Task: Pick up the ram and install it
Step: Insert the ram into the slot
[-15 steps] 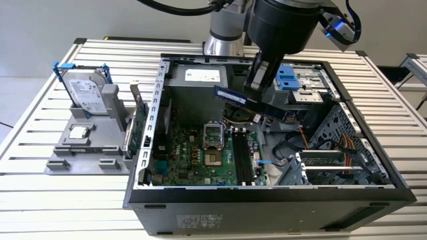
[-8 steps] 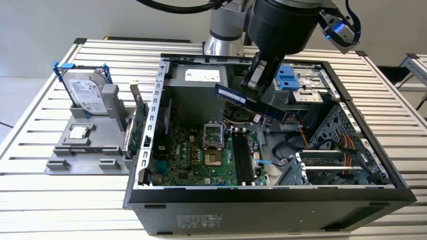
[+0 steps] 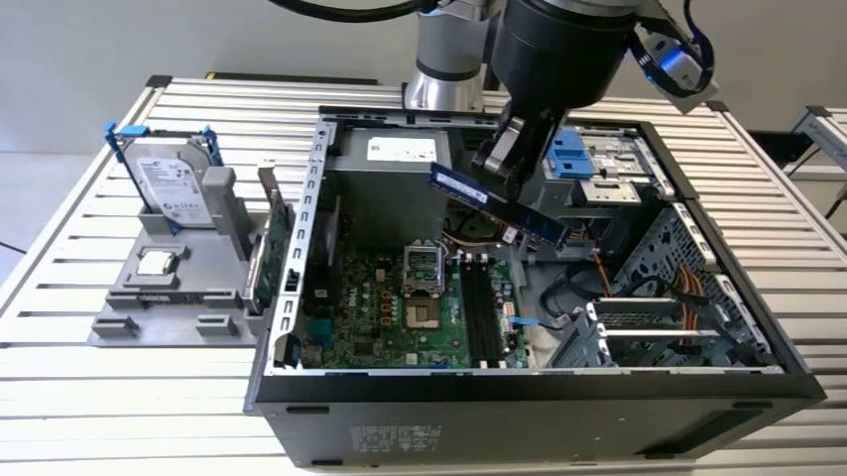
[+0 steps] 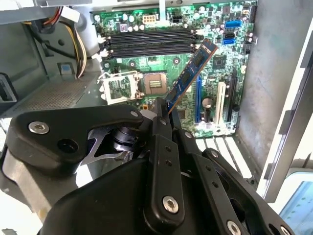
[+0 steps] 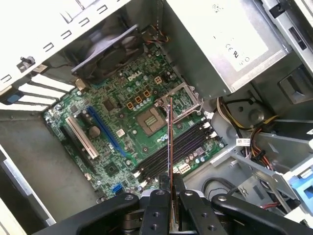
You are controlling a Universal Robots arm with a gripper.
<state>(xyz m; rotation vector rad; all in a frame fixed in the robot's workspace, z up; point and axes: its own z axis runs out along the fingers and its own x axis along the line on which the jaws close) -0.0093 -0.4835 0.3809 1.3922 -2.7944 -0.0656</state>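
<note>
Presently we find the gripper [image 4: 164,105] closed near the middle of the ram [image 4: 191,72], its fingers pinching the stick's flat faces. We record the ram as a slim, long, dark blue strip with small components along its face. In the first wrist view it presents edge-on as a thin line. In the exterior view it hangs tilted above the open computer case [image 3: 530,407], one end lower and toward the exterior view's right, well clear of the motherboard [image 3: 391,317]. Below it we note the black memory slots [image 4: 151,41] beside the CPU socket [image 4: 152,84]. Farther off, on the slatted table [image 3: 54,397], a grey holder [image 3: 173,302] carries the upright hard drive [image 3: 173,183].
</note>
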